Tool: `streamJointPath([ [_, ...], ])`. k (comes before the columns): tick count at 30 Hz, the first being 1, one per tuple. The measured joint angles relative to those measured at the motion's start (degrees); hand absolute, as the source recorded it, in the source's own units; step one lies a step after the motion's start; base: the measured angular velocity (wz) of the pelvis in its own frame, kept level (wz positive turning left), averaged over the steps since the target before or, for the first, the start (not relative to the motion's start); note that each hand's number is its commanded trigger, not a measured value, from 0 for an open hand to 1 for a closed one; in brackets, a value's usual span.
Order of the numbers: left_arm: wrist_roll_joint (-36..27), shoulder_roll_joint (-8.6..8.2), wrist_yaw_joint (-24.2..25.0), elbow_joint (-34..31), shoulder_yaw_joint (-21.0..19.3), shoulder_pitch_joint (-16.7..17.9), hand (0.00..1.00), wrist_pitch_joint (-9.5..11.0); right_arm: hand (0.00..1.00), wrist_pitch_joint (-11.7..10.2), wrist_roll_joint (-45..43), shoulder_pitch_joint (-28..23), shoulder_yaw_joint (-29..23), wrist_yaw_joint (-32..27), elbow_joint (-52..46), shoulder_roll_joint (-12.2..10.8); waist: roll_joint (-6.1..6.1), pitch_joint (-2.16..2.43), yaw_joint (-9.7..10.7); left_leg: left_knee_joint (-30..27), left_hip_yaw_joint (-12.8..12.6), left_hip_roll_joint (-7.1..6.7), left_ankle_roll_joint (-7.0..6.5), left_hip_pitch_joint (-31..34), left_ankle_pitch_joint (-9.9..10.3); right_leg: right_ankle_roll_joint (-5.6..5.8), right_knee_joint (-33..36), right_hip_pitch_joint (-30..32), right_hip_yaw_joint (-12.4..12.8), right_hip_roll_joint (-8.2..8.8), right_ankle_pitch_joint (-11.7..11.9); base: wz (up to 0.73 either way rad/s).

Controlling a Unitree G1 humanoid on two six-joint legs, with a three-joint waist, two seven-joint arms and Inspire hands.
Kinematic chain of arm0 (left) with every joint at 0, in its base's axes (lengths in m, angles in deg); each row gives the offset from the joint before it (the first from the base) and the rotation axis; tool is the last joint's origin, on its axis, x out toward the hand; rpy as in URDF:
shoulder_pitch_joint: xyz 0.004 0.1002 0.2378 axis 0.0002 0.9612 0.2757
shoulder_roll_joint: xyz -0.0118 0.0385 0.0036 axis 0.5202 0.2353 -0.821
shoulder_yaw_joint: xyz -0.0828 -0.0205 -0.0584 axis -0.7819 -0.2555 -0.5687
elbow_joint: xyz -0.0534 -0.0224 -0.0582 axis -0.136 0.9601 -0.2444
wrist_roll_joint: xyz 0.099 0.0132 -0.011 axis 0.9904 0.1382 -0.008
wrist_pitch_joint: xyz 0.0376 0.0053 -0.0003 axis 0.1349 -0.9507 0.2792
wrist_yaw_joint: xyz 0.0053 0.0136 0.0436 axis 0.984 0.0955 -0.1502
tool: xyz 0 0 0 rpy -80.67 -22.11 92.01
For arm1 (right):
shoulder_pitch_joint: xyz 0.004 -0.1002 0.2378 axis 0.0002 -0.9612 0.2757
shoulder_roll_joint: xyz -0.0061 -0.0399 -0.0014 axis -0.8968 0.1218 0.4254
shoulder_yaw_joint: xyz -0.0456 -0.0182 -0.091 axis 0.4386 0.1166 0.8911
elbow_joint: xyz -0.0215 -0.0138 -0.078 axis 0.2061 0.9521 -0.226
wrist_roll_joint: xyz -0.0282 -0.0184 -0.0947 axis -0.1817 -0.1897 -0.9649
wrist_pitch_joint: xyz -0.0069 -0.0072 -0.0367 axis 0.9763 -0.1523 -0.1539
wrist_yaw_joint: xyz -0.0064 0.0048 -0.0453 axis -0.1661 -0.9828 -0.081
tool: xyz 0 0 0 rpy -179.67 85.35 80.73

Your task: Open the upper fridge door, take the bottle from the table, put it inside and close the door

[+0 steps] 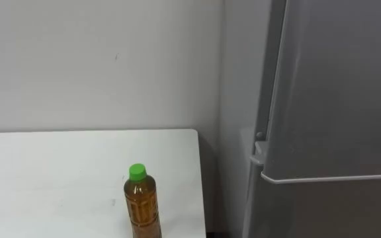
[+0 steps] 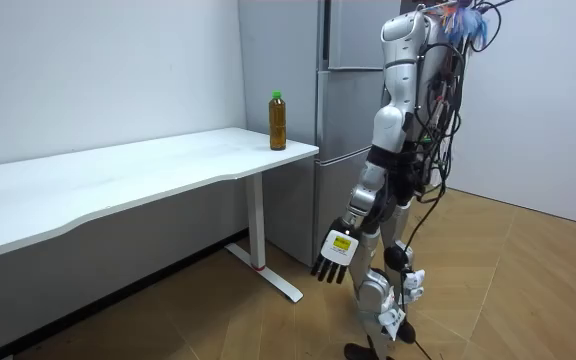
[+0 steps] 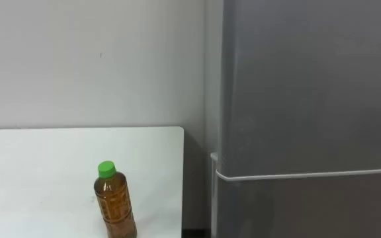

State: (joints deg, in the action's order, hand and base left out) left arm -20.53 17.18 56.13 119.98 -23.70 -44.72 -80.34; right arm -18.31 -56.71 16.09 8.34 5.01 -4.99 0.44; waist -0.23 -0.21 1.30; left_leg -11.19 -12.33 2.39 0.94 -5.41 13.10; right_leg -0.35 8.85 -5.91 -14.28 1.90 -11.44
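One bottle (image 1: 143, 206) stands upright, cap up — left hand (image 2: 335, 256) hangs relaxed, empty.

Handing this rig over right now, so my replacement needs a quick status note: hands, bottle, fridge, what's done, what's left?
Left hand: open, hanging low beside the leg, holding nothing.
Bottle: upright on the white table, near the end closest to the fridge, untouched.
Fridge: doors look shut. The robot stands in front of it, by the table's end.
Done: nothing yet.
Left: grasp the bottle, open the upper fridge, set the bottle inside.
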Motion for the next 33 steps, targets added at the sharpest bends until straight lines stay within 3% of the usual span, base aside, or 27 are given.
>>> streamJointPath([
  [9, 6.05, 0.07, -1.89, 0.02, 0.09, -1.59, 0.00, 0.01, 0.00, -0.15, -3.91, 0.69, -0.06, -0.81, -0.22, 0.00, 0.07, -0.05, 0.01, 0.02, 0.02, -0.05, 0.00, 0.22, 0.00, 0.00, -0.19, 0.11, 0.05, 0.05, -0.02, 0.00],
  [18, 6.53, 0.04, -2.67, 0.04, 0.22, -1.64, 0.00, 0.02, 0.00, -0.10, -4.24, 1.10, -0.03, -1.16, 0.12, -0.05, 0.06, -0.07, 0.01, 0.02, 0.06, -0.06, 0.00, 0.21, 0.00, 0.00, -0.17, 0.12, 0.02, -0.01, -0.02, 0.00],
  [33, 5.76, 0.28, -10.84, -4.17, -1.66, -1.32, 0.00, 0.22, 0.00, -0.06, -3.66, 1.16, -0.04, -1.11, 0.39, 0.11, -0.20, -0.17, -0.07, -0.02, -0.09, -0.05, 0.00, -1.08, 0.00, 0.02, -0.19, -1.29, -0.22, 0.02, -0.03, 0.01],
])
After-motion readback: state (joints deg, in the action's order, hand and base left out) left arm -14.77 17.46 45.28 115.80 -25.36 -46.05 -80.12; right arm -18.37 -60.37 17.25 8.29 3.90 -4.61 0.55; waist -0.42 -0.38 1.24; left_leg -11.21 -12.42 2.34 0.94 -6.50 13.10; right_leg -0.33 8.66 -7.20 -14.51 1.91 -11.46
